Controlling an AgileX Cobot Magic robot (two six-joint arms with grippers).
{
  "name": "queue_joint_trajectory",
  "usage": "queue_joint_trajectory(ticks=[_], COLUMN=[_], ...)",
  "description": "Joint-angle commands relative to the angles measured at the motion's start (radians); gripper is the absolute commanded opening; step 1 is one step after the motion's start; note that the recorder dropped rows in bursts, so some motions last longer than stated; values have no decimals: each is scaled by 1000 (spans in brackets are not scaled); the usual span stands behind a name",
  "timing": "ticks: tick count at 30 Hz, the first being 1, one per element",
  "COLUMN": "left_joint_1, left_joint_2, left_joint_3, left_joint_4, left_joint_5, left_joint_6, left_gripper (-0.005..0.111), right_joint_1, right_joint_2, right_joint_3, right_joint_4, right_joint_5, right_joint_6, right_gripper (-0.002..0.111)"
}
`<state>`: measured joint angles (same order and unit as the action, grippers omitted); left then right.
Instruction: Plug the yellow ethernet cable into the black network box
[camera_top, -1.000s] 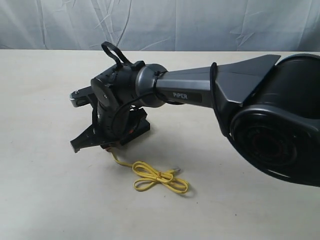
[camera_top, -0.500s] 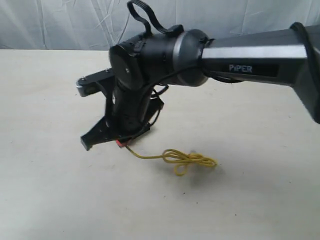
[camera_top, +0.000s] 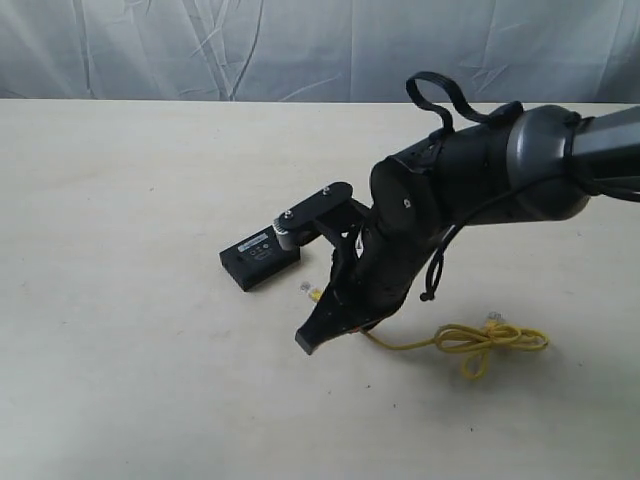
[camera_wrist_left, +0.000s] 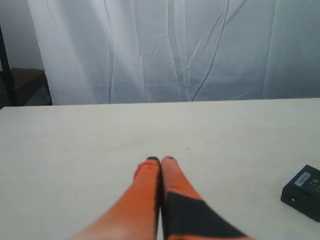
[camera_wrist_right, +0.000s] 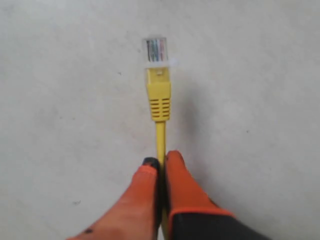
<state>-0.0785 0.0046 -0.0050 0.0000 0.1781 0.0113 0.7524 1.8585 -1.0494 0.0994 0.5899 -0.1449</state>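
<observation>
The right gripper is clenched on the yellow ethernet cable. It pinches the cord just behind the clear plug, and the plug sticks out past the fingertips. The plug is low over the counter. I cannot tell if it touches the counter.

The black network box lies flat on the counter, to the left of the right gripper. It has a pale label on top. The plug is near the right end of the box, with a small gap between them. It is not in the box.

The rest of the cable trails off to the right. Its loops lie on the counter, well apart from the box.

The left gripper is clenched too, with its two orange fingers pressed together and nothing between them. It hangs over a bare part of the counter. A white curtain hangs at the far side.
</observation>
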Motion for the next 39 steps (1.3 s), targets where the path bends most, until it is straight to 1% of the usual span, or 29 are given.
queue_joint_trajectory(ticks=[1,5,7,9,10,14,17,18,19,20,21,22,23,24,25,26,27,28,29,30,31,33,36,39], left_joint_1=[7,7,7,7,7,7,7,7,7,7,7,7,7,7,7,7,7,4,-1,-6,-13,-35,-66,-97], left_joint_2=[-5,-5,-5,-5,5,182,397,580,679,884,967,1168,1244,1421,1502,1648,1771,1814,1909,1944,2014,2109,2164,2193], left_joint_3=[5,5,5,-6,-33,-181,-315,-417,-459,-567,-611,-736,-781,-900,-960,-1063,-1164,-1200,-1281,-1316,-1374,-1449,-1496,-1511], left_joint_4=[-11,-11,-45,-72,-68,36,60,60,57,29,0,-115,-175,-345,-434,-586,-691,-716,-751,-756,-782,-808,-813,-813], left_joint_5=[-102,-189,-229,-204,-169,-46,-12,24,43,102,130,189,213,287,333,422,494,513,553,569,624,694,730,730], left_joint_6=[-1,-1,-11,-11,-11,-11,-11,12,32,109,155,306,377,569,673,850,964,991,1045,1059,1102,1127,1134,1139], left_gripper=[0,0,0,0,0,0,0,0,0,0,0,0,0,0,0,0,0,0,0,0,0,0,0,0], right_joint_1=[-6,-6,-6,-6,-6,-6,-6,-6,-6,-6,-3,6,17,35,41,45,45,45,47,47,47,50,50,50], right_joint_2=[-13,-13,-13,-13,-13,-13,-13,-13,-13,-13,-13,-13,-11,-3,5,20,40,47,56,58,60,71,86,102], right_joint_3=[20,20,20,20,20,20,20,20,20,20,20,20,20,20,20,20,20,20,20,20,20,20,18,18], right_joint_4=[-2,-2,3,17,25,36,36,36,36,36,36,28,28,5,-4,-8,-6,-6,-15,-22,-40,-72,-72,-74], right_joint_5=[-35,-75,-111,-139,-151,-154,-152,-152,-152,-152,-154,-156,-158,-163,-166,-180,-199,-209,-235,-247,-265,-284,-291,-298], right_joint_6=[-12,-12,-12,-12,-12,-12,-12,-14,-14,-17,-17,-17,-17,-19,-19,-19,-19,-19,-19,-19,-19,-19,-19,-19], right_gripper=[-1,-1,-1,-1,-1,-1,-1,-1,-1,-1,-1,-1,-1,-1,-1,-1,-1,-1,-1,-1,-1,-1,-1,-1])
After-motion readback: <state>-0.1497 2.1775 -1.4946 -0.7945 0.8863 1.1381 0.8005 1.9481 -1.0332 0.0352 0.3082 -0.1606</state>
